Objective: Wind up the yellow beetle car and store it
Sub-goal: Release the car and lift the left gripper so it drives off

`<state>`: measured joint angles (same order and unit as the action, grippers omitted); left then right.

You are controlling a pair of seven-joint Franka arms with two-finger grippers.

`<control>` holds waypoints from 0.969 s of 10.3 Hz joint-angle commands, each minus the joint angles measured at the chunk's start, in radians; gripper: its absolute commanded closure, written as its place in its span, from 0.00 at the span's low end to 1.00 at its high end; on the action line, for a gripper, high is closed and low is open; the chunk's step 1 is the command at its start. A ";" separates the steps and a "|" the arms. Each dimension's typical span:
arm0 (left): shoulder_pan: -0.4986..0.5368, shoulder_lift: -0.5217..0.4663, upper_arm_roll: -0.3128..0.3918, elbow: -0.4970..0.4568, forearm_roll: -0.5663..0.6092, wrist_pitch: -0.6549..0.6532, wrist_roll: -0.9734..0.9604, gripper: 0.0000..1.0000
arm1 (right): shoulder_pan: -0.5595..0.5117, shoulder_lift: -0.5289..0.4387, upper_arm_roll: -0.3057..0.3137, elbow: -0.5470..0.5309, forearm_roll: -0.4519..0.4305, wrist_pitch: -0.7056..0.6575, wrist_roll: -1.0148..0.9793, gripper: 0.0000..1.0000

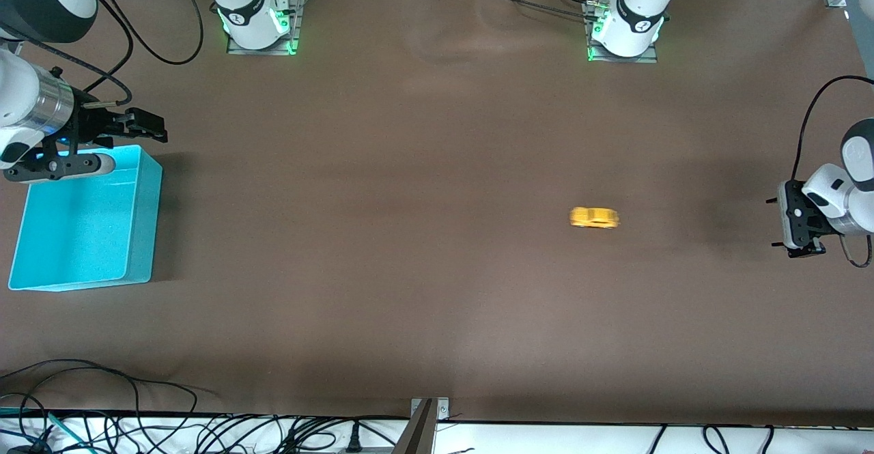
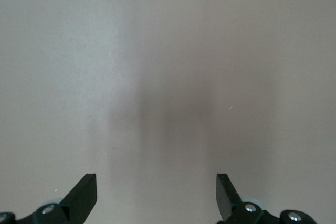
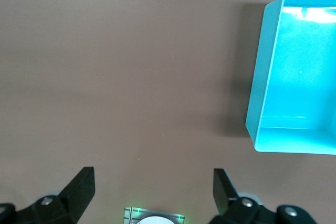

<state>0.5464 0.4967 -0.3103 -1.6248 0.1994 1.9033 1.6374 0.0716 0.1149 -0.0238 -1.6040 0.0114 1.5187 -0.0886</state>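
Two tools gape empty, the left tool [image 1: 797, 230] over bare counter [image 1: 437, 270], the right tool [image 1: 140, 125] by the turquoise bin [image 1: 85, 229], while the yellow beetle car [image 1: 594, 218] sits loose mid-counter, not yet stored.

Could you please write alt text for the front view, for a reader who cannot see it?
A tiny yellow beetle car sits alone on the brown table, toward the left arm's end. The open left gripper hangs empty over the table at that end, while the open right gripper hovers by the turquoise bin at the right arm's end.
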 commanded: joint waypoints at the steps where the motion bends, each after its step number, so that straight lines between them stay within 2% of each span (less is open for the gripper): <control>1: 0.001 -0.024 -0.059 0.075 0.023 -0.159 -0.178 0.00 | -0.003 0.008 0.002 0.027 -0.008 -0.022 -0.010 0.00; 3: 0.001 -0.078 -0.084 0.077 0.023 -0.208 -0.299 0.00 | -0.001 0.008 0.002 0.027 -0.007 -0.022 -0.008 0.00; 6: 0.000 -0.105 -0.104 0.077 0.020 -0.222 -0.405 0.00 | -0.001 0.008 0.002 0.027 -0.007 -0.015 -0.010 0.00; 7: 0.001 -0.113 -0.130 0.079 0.021 -0.233 -0.433 0.00 | -0.001 0.008 0.002 0.027 -0.007 -0.017 -0.008 0.00; 10: 0.001 -0.147 -0.136 0.080 0.018 -0.266 -0.531 0.00 | -0.004 0.009 0.002 0.027 -0.007 -0.017 -0.007 0.00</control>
<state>0.5440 0.3777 -0.4406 -1.5453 0.1994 1.6668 1.1581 0.0703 0.1150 -0.0236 -1.6034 0.0114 1.5190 -0.0890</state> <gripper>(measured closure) 0.000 0.000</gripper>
